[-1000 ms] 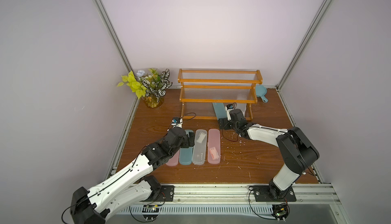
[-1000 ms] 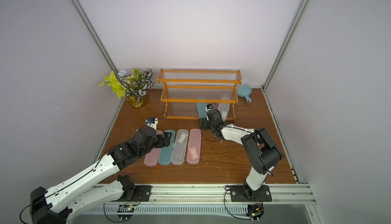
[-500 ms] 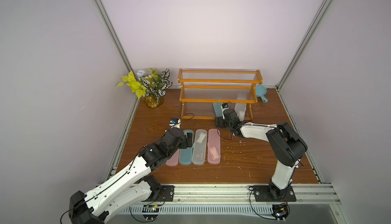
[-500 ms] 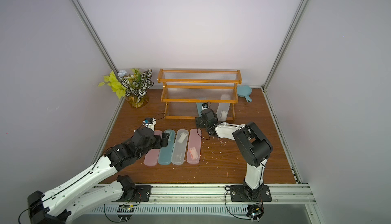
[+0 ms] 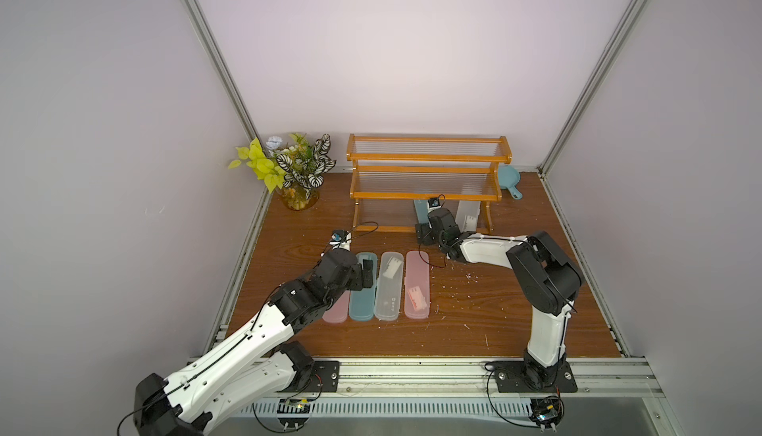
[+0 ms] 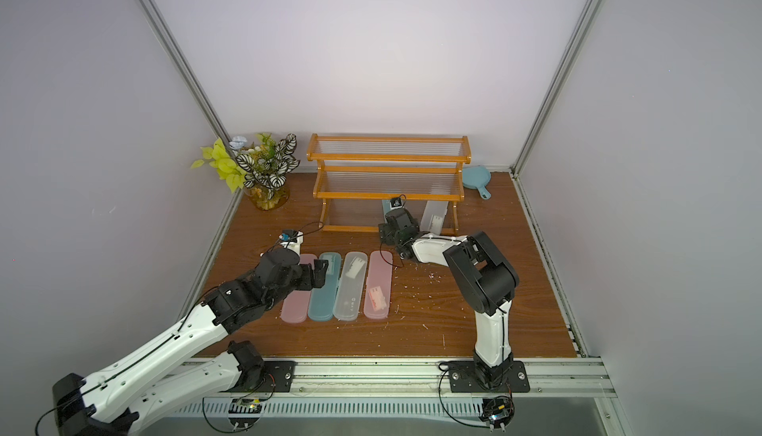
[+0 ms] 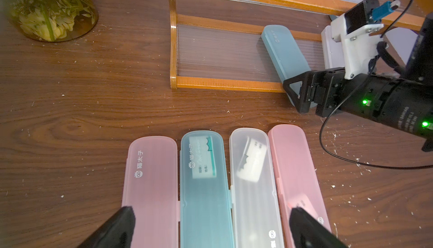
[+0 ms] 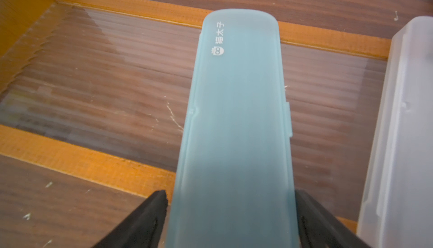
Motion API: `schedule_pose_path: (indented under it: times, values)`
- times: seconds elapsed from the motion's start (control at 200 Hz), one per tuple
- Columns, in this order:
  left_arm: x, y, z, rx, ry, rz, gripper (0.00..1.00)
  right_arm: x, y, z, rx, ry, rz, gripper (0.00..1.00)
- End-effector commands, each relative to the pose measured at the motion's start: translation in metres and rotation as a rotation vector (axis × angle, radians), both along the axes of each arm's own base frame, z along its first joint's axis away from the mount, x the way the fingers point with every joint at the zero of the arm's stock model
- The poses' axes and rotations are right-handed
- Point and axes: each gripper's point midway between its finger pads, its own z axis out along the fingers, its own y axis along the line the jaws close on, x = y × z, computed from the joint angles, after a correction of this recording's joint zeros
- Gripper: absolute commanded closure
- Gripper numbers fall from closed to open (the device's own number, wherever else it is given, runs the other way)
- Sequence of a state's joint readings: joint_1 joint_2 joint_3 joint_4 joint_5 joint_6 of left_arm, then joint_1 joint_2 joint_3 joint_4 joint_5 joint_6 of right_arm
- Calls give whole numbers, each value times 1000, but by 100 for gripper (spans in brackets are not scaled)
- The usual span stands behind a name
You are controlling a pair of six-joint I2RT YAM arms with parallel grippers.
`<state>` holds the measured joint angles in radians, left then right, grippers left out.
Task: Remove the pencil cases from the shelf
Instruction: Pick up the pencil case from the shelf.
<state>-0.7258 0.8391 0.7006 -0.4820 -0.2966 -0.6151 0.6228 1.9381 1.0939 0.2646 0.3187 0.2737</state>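
The shelf (image 5: pixel 424 195) stands at the back of the wooden table. A teal pencil case (image 8: pixel 234 117) lies on its lowest tier, its near end sticking out over the front rail. A frosted clear case (image 5: pixel 468 215) leans beside it. My right gripper (image 8: pixel 230 195) is open and straddles the teal case's near end, fingers close to both sides, a thin gap on one side. Several more cases lie in a row on the table: pink (image 7: pixel 150 183), teal (image 7: pixel 203 188), clear (image 7: pixel 253 188), pink (image 7: pixel 295 164). My left gripper (image 7: pixel 212 214) hangs open above their near ends, holding nothing.
A glass vase of leaves (image 5: pixel 295 190) stands at the back left. A small teal pan (image 5: pixel 508 178) sits right of the shelf. Walls close in on three sides and a metal rail (image 5: pixel 412 368) runs along the front. White crumbs dot the table.
The right arm pushed in towards the shelf's lowest tier, and its jaws have narrowed round the teal case. The left arm drew back slightly and stayed open.
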Motion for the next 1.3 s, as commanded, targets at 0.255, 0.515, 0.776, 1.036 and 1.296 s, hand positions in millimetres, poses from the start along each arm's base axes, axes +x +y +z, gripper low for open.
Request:
schedule_pose_path:
  times: [0.255,0.515,0.776,1.036,1.296]
  values:
    - [0,11,8,28,-18,20,3,7,11,12,3,-9,-4,23]
    - [0,13,7,29,-17,26,3,-3,13,22,9,-21,-7,23]
    - [0,13,7,18,-17,34,3,-20,11,48,32,-51,1,23]
    - [-3,17,6,-5,-20,58,3,-48,1,61,46,-58,4,23]
    - [-5,21,7,-42,-28,90,3,-95,-12,58,55,-41,4,24]
